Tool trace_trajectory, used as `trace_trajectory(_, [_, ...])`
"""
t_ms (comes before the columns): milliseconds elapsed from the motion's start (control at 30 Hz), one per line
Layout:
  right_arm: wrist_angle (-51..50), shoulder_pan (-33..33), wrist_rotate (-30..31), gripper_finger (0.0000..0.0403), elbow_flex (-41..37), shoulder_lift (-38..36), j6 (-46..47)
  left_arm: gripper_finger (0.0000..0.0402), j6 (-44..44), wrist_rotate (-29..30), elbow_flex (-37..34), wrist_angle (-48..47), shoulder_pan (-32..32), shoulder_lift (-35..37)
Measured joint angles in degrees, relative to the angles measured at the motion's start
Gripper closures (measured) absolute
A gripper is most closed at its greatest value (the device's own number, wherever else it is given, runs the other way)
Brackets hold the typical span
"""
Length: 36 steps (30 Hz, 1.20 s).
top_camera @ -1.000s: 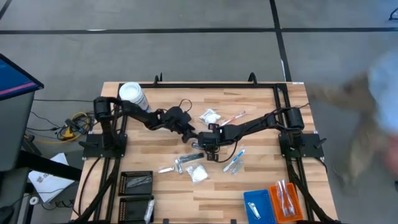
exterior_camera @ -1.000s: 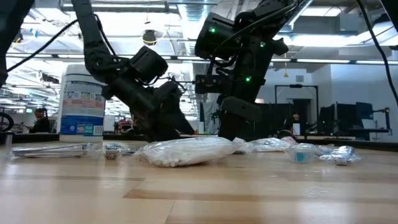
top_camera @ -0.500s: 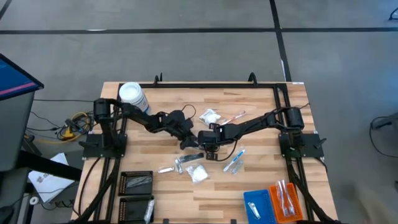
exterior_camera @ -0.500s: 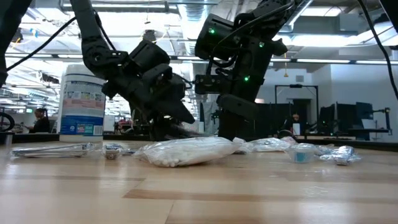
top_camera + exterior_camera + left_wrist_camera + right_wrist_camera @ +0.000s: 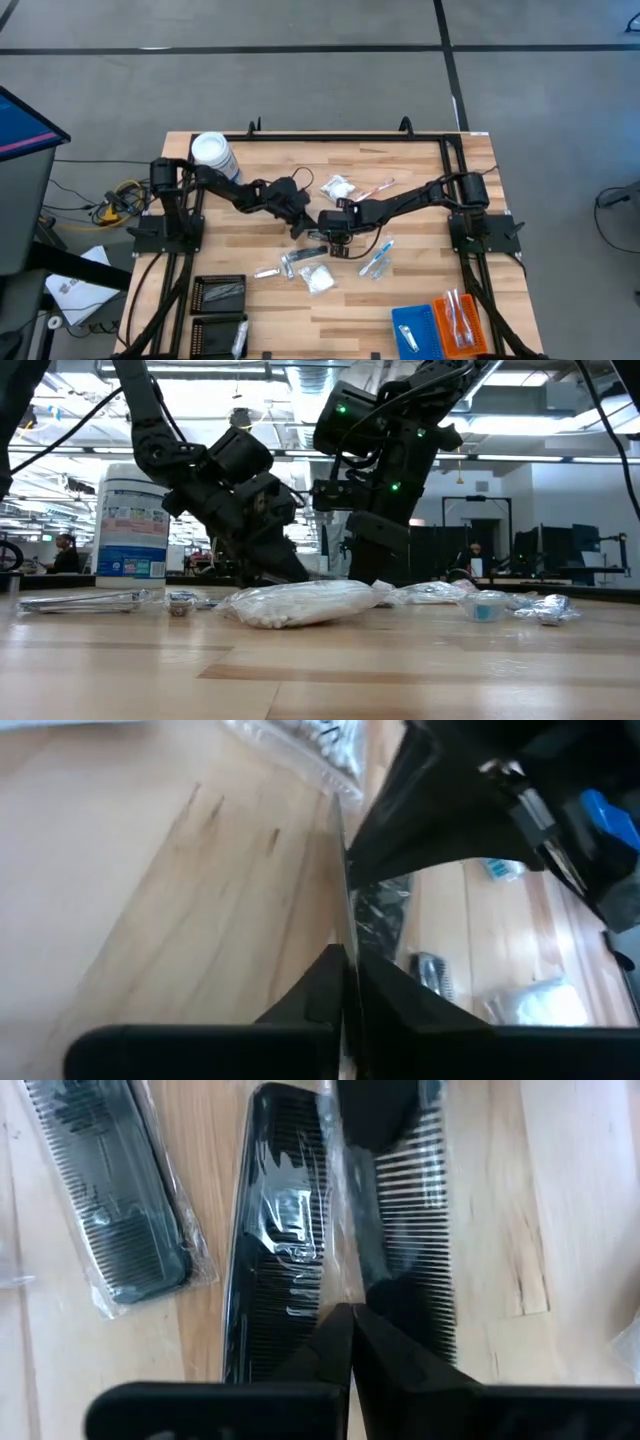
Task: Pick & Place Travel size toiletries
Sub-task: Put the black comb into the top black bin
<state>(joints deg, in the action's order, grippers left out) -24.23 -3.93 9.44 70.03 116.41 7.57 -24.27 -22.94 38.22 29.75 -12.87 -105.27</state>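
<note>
Black combs in clear wrappers (image 5: 275,1230) lie mid-table, one more (image 5: 110,1210) beside them. My right gripper (image 5: 350,1318) is shut on the wrapper of a comb (image 5: 415,1210). My left gripper (image 5: 345,965) is shut on clear film close by. In the high view the two grippers (image 5: 303,229) (image 5: 338,236) meet at the table's middle. White sachets (image 5: 338,186) (image 5: 320,279), a red-pink toothbrush (image 5: 375,187), a blue one (image 5: 378,258) and silvery pieces (image 5: 298,259) lie flat around them. My left gripper pinches a thin edge of clear wrapper film (image 5: 341,890) between its two fingers, coming slanting down from the table's left. The film stands up on edge ahead of the fingertips. Which comb it belongs to I cannot tell. My right gripper pinches the clear wrapper (image 5: 343,1230) beside the comb's spine between its two fingers, from above, pointing steeply down. The fingers lie along the comb. Whether the comb is clear of the table does not show.
A big white-lidded jar (image 5: 212,152) stands at the far left. Black trays (image 5: 218,292) sit at the near left, a blue tray (image 5: 412,330) and an orange tray (image 5: 458,322) at the near right. A white sachet (image 5: 300,603) blocks the low view of the fingertips.
My left gripper has shut beside my right gripper, taking hold of the clear film. My right gripper has kept its place, still shut. A person blurred at the right of the high view has gone out of it.
</note>
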Motion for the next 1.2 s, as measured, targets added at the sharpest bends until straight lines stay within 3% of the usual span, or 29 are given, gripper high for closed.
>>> trace_trajectory(167, [1.35, -1.89, -0.22, 0.0371, -0.34, -2.36, -0.03, 0.0396, 0.62, -0.42, -0.01, -1.4, -0.62, 0.69])
trace_trajectory(300, [2.45, -5.02, -1.93, 0.034, -0.52, -5.54, -1.18, 0.0398, 2.34, 0.2, -0.24, -3.43, -0.01, 5.23])
trace_trajectory(600, [7.04, -10.85, -0.71, 0.0293, -0.13, -12.24, -6.06, 0.0398, 6.01, 15.51, -0.5, -26.24, 6.38, 25.37])
trace_trajectory(833, [6.47, -12.19, -0.51, 0.0291, -0.1, -13.08, -6.08, 0.0398, 0.5, 29.94, -0.55, -45.96, 20.96, 42.58])
trace_trajectory(1033, [6.41, -11.71, -0.51, 0.0291, -0.06, -13.08, -5.95, 0.04, -10.17, 39.4, -2.69, -49.2, 36.73, 51.43])
trace_trajectory(1200, [7.16, -11.25, -0.33, 0.0291, -0.06, -13.08, -5.6, 0.0399, -19.16, 47.82, -7.29, -49.57, 48.13, 54.2])
